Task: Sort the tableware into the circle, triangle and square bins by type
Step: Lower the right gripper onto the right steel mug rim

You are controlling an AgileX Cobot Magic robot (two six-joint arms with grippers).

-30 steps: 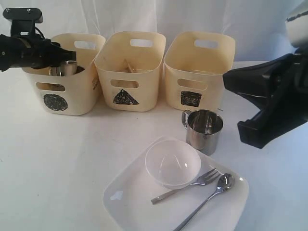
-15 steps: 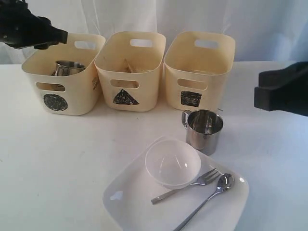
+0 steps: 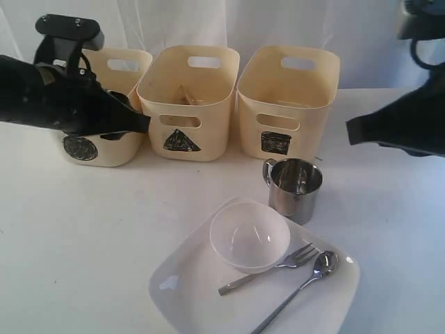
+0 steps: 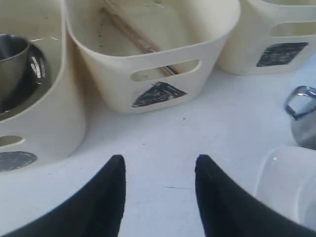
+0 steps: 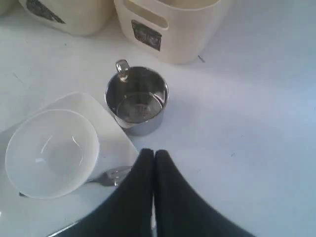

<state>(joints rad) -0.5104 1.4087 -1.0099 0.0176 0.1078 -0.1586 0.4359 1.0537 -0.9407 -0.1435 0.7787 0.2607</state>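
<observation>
Left hand (image 4: 158, 165): jaws apart, empty; dropped from above the circle bin (image 4: 49, 123) to its front.
Right hand (image 5: 154, 154): closed, empty.
Mug (image 3: 295, 188): unmoved on tabletop (image 3: 83, 229).

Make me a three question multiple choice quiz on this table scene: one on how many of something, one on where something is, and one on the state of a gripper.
1. How many cream plastic bins stand in the row?
A two; B three; C four.

2. Where is the steel handled mug that is outside the bins?
A on the white table, between the square-marked bin and the large white rounded-square plate; B on the plate; C lying on its side at the table's edge.

3. How is the right gripper?
A wide open; B shut, holding nothing; C shut on the mug.

Answers:
1 B, the exterior view shows three side by side.
2 A, it stands upright on bare table just off the plate's corner.
3 B, the right wrist view shows its fingers pressed together, clear of the mug.
</observation>
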